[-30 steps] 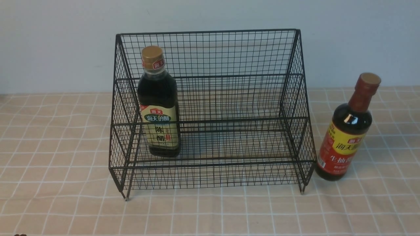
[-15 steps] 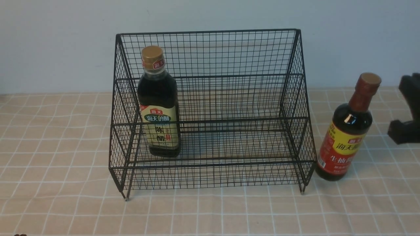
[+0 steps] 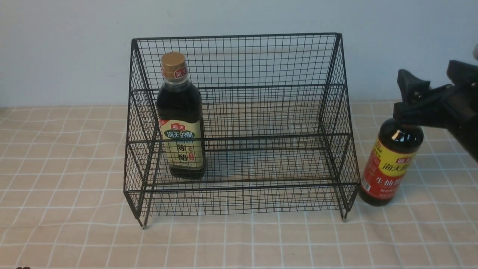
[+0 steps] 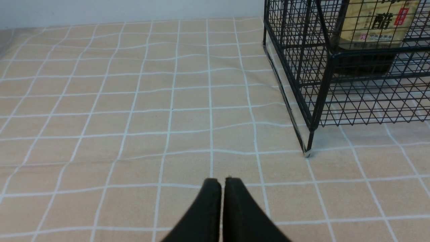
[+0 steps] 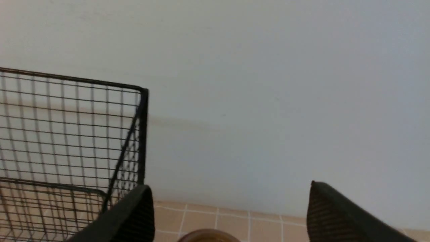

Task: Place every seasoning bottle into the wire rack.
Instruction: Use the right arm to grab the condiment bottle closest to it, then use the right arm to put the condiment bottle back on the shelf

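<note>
Standing upright in the black wire-mesh rack (image 3: 239, 139), left side, is the squarish gold-capped bottle (image 3: 181, 130); just right of the rack, the round red-labelled bottle (image 3: 392, 160) stands below the nearer right tool (image 5: 231, 211), fingers spread, apparently ungripped.

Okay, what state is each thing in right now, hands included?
Left hand: shut, holding nothing.
Right hand: open, near the soy sauce bottle's neck.
Gold-capped vinegar bottle: capped, upright in the rack.
Soy sauce bottle: on the tablecloth, outside the rack.
Wire rack: standing on its feet, one bottle inside.
</note>
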Controlling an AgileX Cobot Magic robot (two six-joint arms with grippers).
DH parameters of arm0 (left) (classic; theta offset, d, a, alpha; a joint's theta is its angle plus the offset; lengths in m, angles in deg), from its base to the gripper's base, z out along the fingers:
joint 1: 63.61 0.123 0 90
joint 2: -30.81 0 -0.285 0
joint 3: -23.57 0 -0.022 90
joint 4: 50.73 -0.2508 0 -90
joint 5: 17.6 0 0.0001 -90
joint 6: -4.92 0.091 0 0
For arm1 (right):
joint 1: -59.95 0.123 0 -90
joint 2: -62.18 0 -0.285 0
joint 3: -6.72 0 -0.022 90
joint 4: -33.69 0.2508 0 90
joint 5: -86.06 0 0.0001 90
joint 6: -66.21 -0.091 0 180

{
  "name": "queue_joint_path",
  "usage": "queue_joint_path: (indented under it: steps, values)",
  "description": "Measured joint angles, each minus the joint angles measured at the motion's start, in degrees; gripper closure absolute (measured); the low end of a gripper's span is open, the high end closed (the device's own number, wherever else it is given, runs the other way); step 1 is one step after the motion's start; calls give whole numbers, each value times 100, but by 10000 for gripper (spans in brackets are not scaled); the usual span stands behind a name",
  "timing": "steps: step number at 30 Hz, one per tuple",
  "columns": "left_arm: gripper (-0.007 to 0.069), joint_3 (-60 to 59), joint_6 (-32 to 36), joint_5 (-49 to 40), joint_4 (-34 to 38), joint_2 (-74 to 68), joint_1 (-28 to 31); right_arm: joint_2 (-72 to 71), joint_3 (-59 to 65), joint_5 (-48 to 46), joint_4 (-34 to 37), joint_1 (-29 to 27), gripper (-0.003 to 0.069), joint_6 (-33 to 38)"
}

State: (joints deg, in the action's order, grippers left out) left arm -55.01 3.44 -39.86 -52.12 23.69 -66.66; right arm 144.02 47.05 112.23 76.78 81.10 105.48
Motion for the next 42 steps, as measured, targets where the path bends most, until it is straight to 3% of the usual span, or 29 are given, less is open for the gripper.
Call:
queue_joint_path:
  steps: [9,11,14,16,24,32,42]
  values:
    - [631,0,0,0,0,0,0,707,0,6,231,0,113,6]
    - [631,0,0,0,0,0,0,743,0,22,231,0,172,54]
    - [631,0,0,0,0,0,0,719,0,118,254,2,351,213]
    - [631,0,0,0,0,0,0,591,0,28,313,28,389,331]
    - [631,0,0,6,0,0,0,-301,-142,-242,435,24,389,875]
    - [631,0,0,6,5,0,0,-833,-1312,-1170,396,24,389,1030]
    - [631,0,0,6,16,0,0,-638,-2741,-2437,226,40,389,258]
